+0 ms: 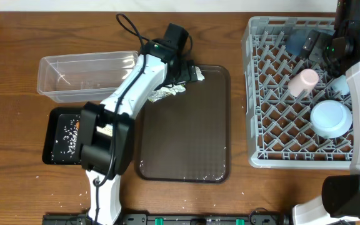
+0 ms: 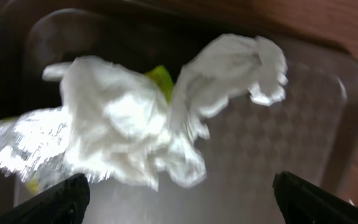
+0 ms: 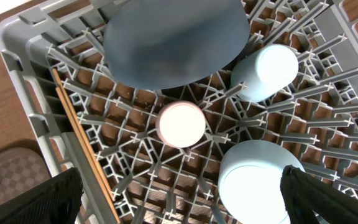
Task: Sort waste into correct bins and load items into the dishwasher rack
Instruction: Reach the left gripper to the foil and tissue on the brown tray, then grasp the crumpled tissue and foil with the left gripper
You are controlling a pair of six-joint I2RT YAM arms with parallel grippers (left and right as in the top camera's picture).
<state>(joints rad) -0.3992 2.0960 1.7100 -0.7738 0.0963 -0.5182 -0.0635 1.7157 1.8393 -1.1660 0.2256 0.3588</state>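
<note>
Both open: L hand prob. clear of wrappers at tray corner.

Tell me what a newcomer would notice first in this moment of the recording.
The big grey rack on the right stands out, holding a pink cup, a pale-blue bowl and a dark-blue bowl. Next comes the crumpled white wrapper at the far-left corner of the brown tray, with the left pincer open close by it.
</note>
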